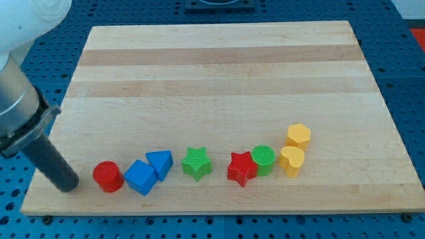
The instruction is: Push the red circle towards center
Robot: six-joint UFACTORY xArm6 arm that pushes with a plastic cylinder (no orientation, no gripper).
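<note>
The tip (pixel 68 184) is seen just left of the red circle (pixel 107 176), maybe not touching; nothing is clamped by the rod.

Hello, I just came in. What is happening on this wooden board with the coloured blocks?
A robot arm with a dark rod is working on a wooden board. My tip sits at the board's lower left, just left of the red circle, close to it; contact cannot be judged. The red circle lies far from the centre, so the push is not yet done. To its right a row runs along the bottom: two blue blocks, a green star, a red star, a green circle and two yellow blocks.
</note>
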